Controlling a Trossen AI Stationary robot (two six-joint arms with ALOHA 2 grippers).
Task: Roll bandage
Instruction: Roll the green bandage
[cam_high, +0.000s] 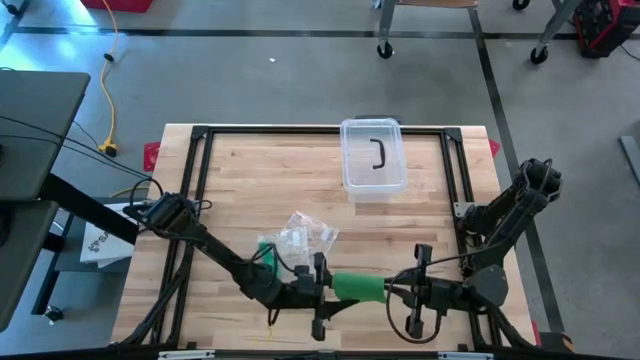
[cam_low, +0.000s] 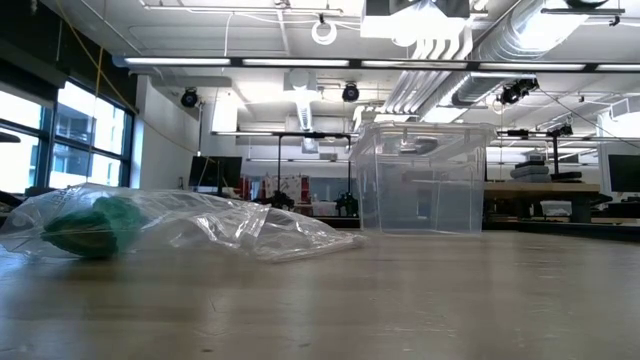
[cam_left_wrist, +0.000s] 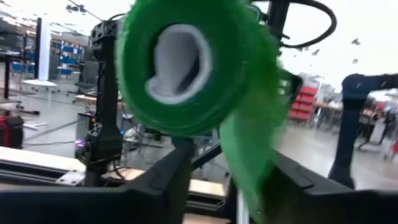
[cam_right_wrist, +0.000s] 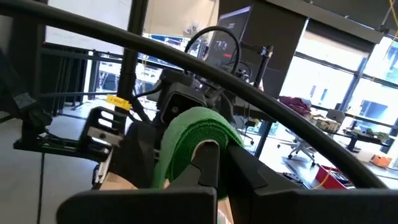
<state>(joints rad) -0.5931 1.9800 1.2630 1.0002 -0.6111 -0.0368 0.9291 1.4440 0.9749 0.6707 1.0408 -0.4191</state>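
- The green bandage (cam_high: 358, 287) is held up off the counter (cam_high: 250, 175) near its front edge, spanning the gap between the two claws.
- Left claw (cam_high: 322, 290): its fingers (cam_left_wrist: 165, 177) stand on either side of the roll from below, with the hollow white core facing its wrist camera. Whether they are pinching or just cradling it, I cannot tell.
- Right claw (cam_high: 400, 291): closed, with its fingertip (cam_right_wrist: 208, 165) pushed into the core of the roll from the opposite end, like a spindle.
- A loose tail of bandage (cam_left_wrist: 252, 149) hangs down off the roll between the left fingers.
- Risk: if the left claw loosens too far, the roll could slide off the right fingertip and drop, since that tip appears to be its only other support.
- Risk: the hanging tail could snag on a left finger as the roll turns, so it would bunch or wind crooked instead of lying flat.
- Risk: too hard a squeeze from the left would likely flatten the soft roll and stop it turning.
- Behind the claws on the counter lie a plastic bag (cam_high: 305, 235) and, further back, a clear tub (cam_high: 373, 156), both apart from the work.
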